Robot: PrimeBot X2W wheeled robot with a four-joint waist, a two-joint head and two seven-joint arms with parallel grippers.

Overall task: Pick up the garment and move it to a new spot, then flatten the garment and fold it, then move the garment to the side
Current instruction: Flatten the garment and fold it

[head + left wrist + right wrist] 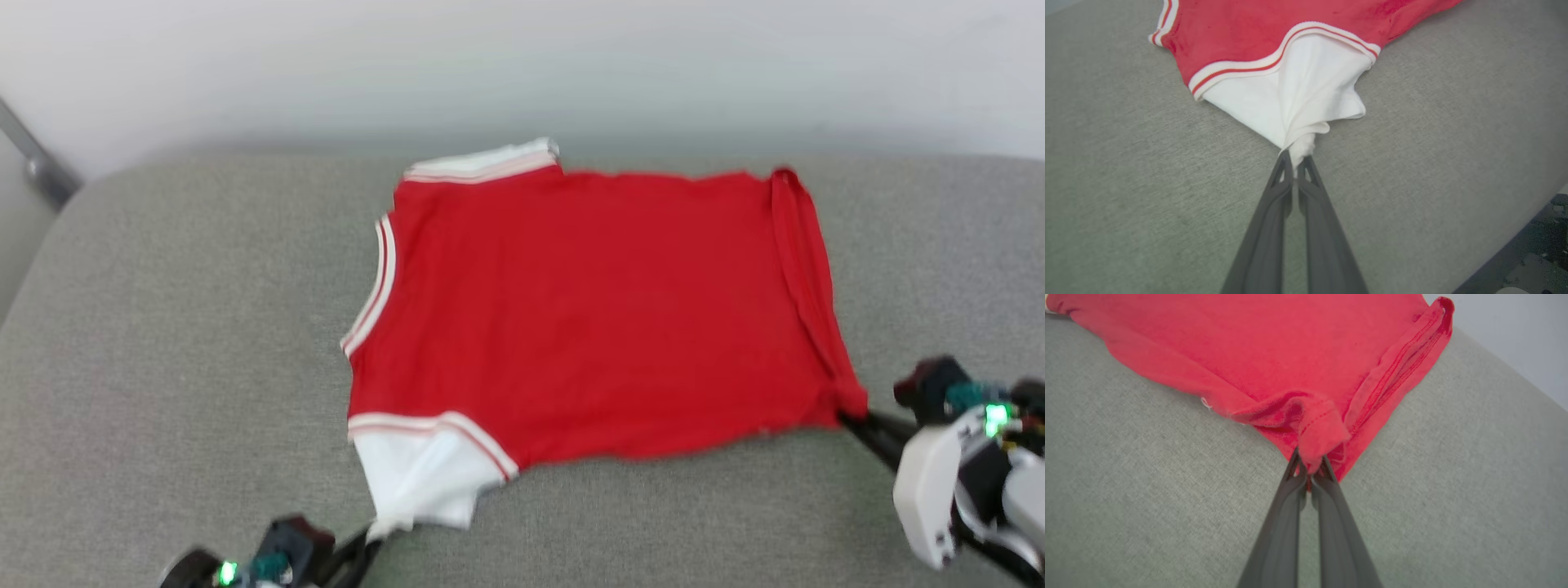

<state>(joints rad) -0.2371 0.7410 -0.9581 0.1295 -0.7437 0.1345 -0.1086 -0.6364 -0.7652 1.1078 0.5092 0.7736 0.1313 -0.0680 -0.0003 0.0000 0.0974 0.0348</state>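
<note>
You had the left gripper (pixel 1295 162) clamped on the garment (pixel 588 310) at its white sleeve, the right gripper (pixel 1310 466) clamped on its red corner.

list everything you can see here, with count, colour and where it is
garment: one, red with white sleeves and red-and-white stripe trim, spread out on the middle of the padded surface, no print showing
padded surface: one, grey fabric, under the garment
wall: one, pale, behind the padded surface
metal bar: one, grey, slanting at the far left by the wall
floor: one patch, dark and speckled, past the surface's edge in the left wrist view
left hand: one, dark fingers, shut on the bunched tip of the near white sleeve
right hand: one, dark fingers, shut on the near red hem corner
</note>
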